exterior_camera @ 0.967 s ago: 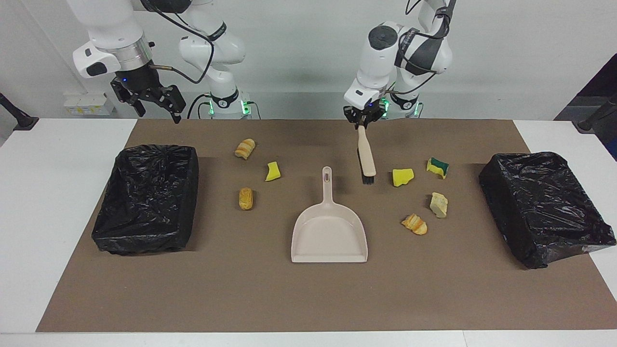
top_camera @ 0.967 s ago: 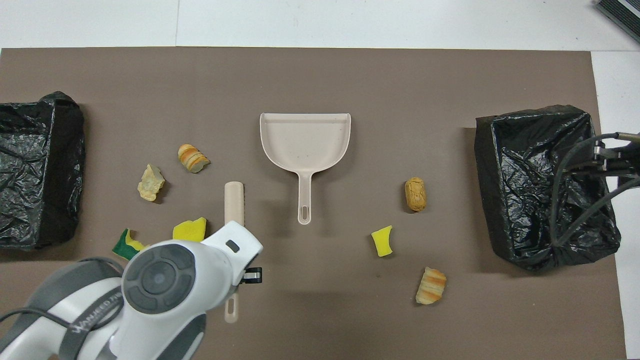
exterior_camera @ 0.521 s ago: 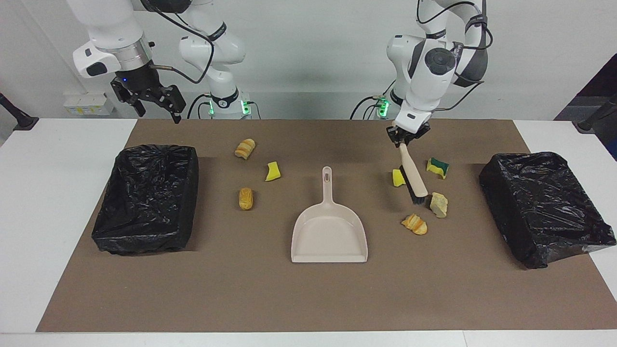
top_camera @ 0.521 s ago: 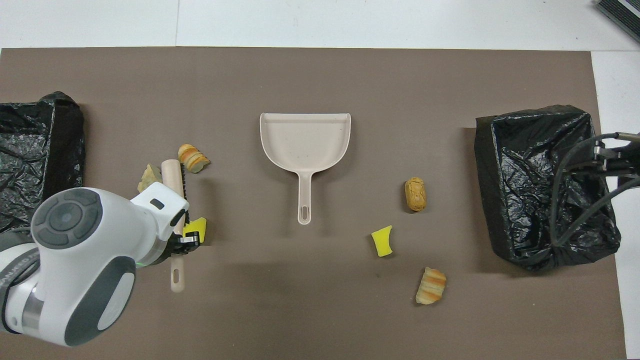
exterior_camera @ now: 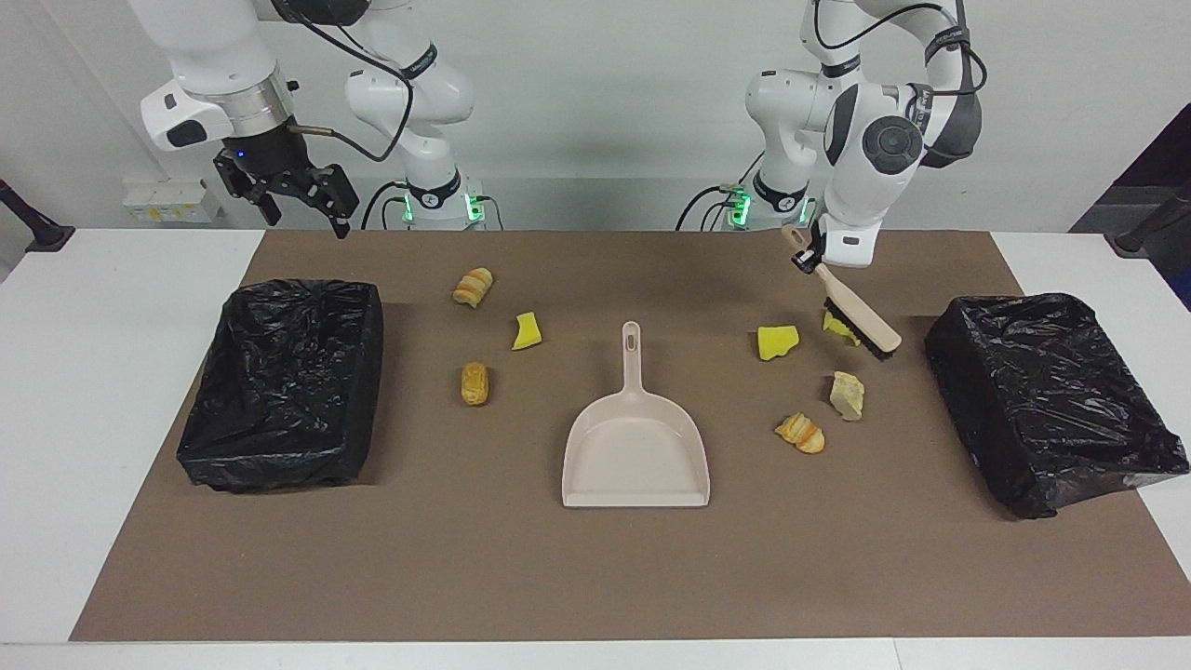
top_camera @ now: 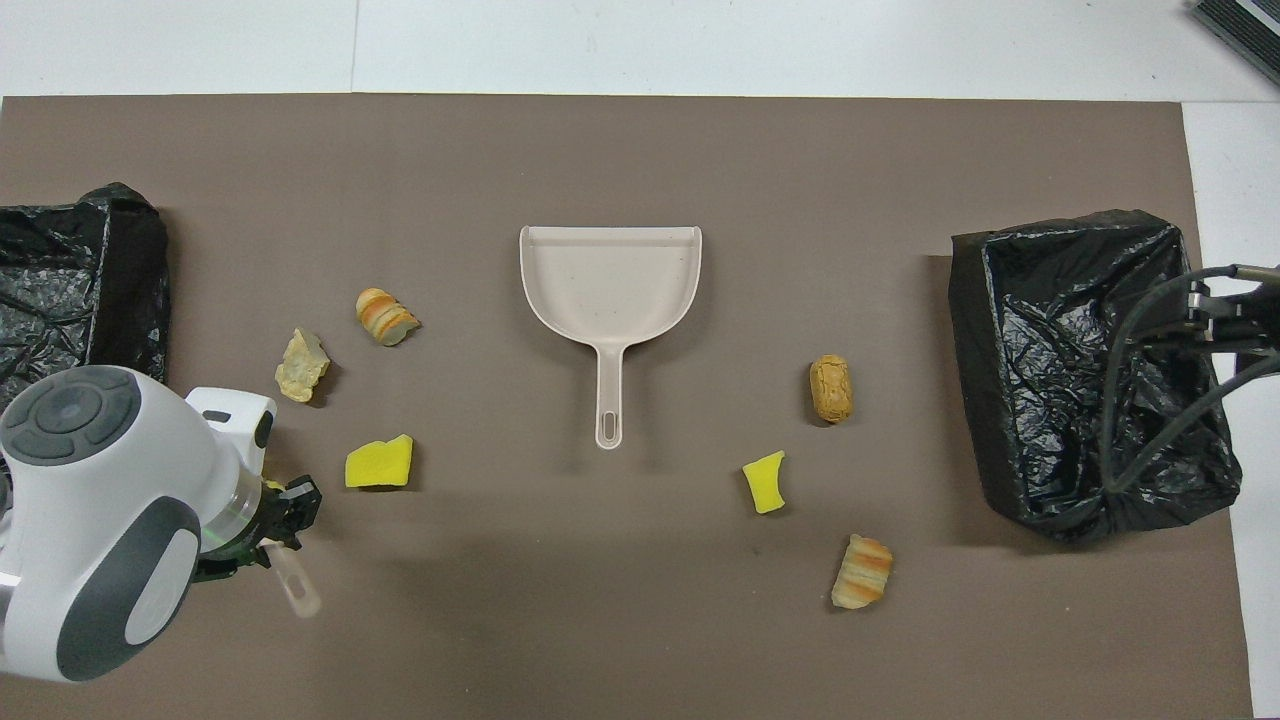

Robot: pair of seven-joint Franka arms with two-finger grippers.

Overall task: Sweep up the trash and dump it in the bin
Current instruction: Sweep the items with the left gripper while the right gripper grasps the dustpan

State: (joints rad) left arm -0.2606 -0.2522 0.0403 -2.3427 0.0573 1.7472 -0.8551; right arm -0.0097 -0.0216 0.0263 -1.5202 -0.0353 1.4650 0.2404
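Sponge and bread scraps: the trash lies loose on the brown mat of the table (exterior_camera: pixel 130 409), in two clusters either side of the dustpan (exterior_camera: pixel 635 456).
Cluster toward left arm's end: yellow sponge chunk (exterior_camera: pixel 777 341), green-topped chunk (exterior_camera: pixel 837 328) half hidden under the brush, pale crust (exterior_camera: pixel 847 395), striped roll (exterior_camera: pixel 800 433).
Cluster toward right arm's end: striped roll (exterior_camera: pixel 473 286), yellow wedge (exterior_camera: pixel 527 331), tan roll (exterior_camera: pixel 475 382).
Handling, judged: light, soft, springy; likely to tumble under bristles, so low slow strokes; no need to grasp them.
Brush (exterior_camera: pixel 861 318): stiff beige handle, dark bristles; best held at the handle end.
Left tool (exterior_camera: pixel 808 251): clenched on the brush handle, bristle end slanting down over the green-topped chunk; contact unclear.
Right tool (exterior_camera: pixel 298 200): spread wide, holding nothing, waiting above the bin (exterior_camera: pixel 284 381) at its end.
Second bin (exterior_camera: pixel 1051 400): at left arm's end.
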